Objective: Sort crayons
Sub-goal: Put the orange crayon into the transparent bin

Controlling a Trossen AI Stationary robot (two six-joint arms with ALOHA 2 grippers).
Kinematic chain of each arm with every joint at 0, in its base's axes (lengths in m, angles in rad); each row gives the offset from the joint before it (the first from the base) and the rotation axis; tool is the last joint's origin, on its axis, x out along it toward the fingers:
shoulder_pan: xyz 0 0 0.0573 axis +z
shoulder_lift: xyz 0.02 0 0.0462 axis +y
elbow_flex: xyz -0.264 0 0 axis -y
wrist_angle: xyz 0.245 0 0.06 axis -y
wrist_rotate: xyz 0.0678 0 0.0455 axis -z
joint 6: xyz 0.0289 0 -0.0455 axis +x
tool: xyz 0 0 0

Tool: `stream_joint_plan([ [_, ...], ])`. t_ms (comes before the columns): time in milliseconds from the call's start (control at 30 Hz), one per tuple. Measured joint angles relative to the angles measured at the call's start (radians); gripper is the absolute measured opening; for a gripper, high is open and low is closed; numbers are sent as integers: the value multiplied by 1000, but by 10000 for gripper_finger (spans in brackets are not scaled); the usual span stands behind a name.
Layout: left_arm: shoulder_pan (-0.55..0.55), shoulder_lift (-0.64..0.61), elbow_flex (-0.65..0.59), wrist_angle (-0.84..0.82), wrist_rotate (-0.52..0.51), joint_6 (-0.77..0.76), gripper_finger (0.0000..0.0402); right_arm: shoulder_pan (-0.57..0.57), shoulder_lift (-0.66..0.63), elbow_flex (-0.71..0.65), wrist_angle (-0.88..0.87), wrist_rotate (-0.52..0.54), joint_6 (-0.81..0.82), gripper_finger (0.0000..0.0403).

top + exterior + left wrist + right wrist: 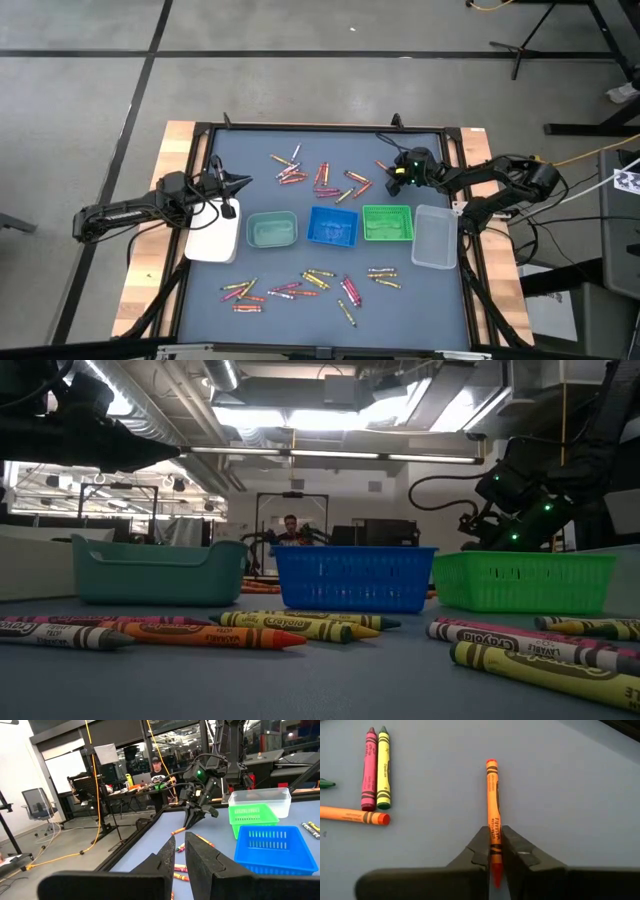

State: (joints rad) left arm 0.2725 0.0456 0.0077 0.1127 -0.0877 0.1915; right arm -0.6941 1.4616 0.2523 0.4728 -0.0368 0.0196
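Crayons lie flat on the dark mat in two loose groups, one on the far side (320, 178) and one on the near side (310, 285). Between the groups stand the white (213, 238), teal (272, 229), blue (333, 226), green (387, 222) and clear (435, 236) trays in a row. My right gripper (392, 182) is at the far right, just beyond the green tray. It is shut on an orange crayon (493, 800). My left gripper (243, 181) hovers level above the mat's left side, shut and holding nothing. My right gripper pinches the orange crayon between its two fingers near the end closest to the gripper (494, 845). The fingers slant down from the table's right side and lie along the crayon. The crayon points straight ahead of them, and its free end (491, 764) seems to rest on the mat.
A pink and a yellow-green crayon (376, 769) and another orange one (352, 815) lie close beside the held crayon. A raised black frame (320, 127) runs around the mat. Open mat lies between the far crayons and the tray row.
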Motion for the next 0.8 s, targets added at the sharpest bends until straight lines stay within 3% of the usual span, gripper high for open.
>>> stream_joint_plan([
  [467, 0, 0, 0, 0, 0, 0, 29, 0, -12, -1, -3, -10, 0, 21],
  [800, 0, 0, 0, 0, 0, 0, 29, 1, -180, -5, -19, -117, 1, 22],
])
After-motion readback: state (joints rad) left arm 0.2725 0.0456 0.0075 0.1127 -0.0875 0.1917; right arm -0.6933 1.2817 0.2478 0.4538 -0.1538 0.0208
